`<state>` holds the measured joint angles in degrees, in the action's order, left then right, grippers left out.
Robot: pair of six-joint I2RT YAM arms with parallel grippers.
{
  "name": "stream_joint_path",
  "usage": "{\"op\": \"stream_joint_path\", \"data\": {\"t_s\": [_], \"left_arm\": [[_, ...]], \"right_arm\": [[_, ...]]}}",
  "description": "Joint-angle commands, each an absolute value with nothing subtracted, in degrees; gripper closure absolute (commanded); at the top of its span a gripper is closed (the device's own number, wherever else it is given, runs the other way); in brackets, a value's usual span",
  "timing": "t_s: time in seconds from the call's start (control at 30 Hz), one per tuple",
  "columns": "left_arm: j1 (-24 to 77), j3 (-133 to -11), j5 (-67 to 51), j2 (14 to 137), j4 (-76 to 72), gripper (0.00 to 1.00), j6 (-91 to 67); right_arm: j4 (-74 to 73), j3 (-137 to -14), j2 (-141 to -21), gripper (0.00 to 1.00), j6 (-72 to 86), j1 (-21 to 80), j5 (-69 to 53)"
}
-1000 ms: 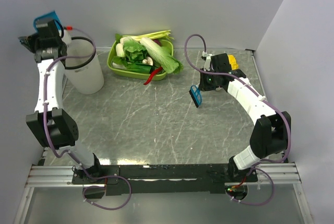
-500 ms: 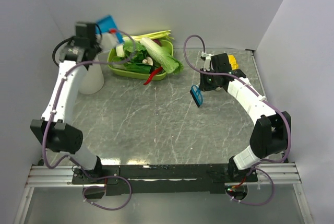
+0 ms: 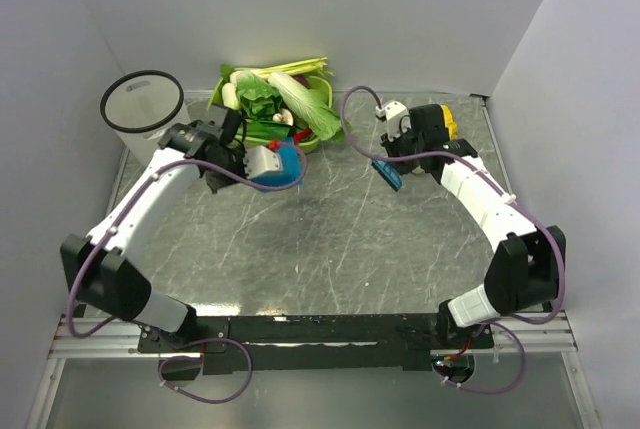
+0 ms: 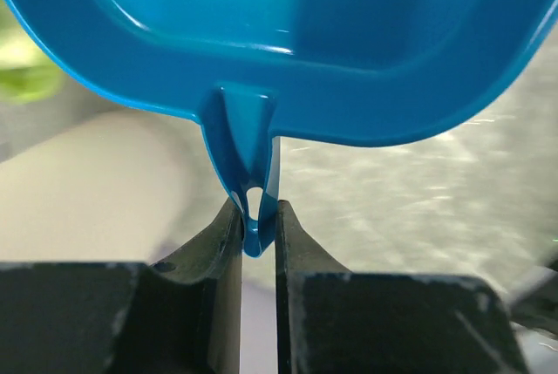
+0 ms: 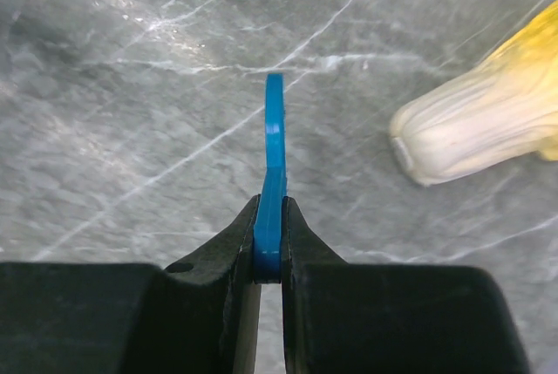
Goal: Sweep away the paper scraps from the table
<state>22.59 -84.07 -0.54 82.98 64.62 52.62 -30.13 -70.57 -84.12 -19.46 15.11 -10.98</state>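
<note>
No paper scraps show in any view. My left gripper (image 3: 270, 164) is shut on the handle tab of the light-blue dustpan (image 3: 289, 165), held low over the table (image 3: 330, 239) just in front of the tray. In the left wrist view the dustpan (image 4: 288, 34) fills the top, with its tab pinched in the left gripper (image 4: 255, 226). My right gripper (image 3: 396, 154) is shut on a thin blue brush (image 3: 388, 173) at the back right. In the right wrist view the brush (image 5: 275, 147) sticks out edge-on from the right gripper (image 5: 270, 248).
A white bin (image 3: 143, 109) with a black rim stands at the back left. A lime-green tray (image 3: 215, 114) of leafy vegetables sits at the back middle. A yellow and white object (image 5: 471, 125) lies by the right gripper, near the back right corner (image 3: 447, 121).
The left arm swung the dustpan from above the white bin down and right to the table in front of the tray. The right gripper turned the brush and shifted slightly back.
</note>
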Motion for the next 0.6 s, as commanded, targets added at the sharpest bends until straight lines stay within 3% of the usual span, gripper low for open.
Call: {"op": "stream_joint_path", "data": {"t_s": [0.0,0.23,0.57], "left_arm": [[22.85,-78.51,-9.48,86.39,68.47,0.99,46.33],[22.85,-68.66,-8.27,87.27,60.92,0.96,45.44],[22.76,-61.35,-5.1,95.36,52.04,0.93,40.61]], "right_arm": [[-23.03,-66.72,-77.88,1.0,-29.43,15.47,-10.72],[-12.14,-58.81,-75.85,1.0,-47.61,16.7,-10.37],[-6.16,-54.85,-80.33,1.0,-56.94,21.53,-8.35]]}}
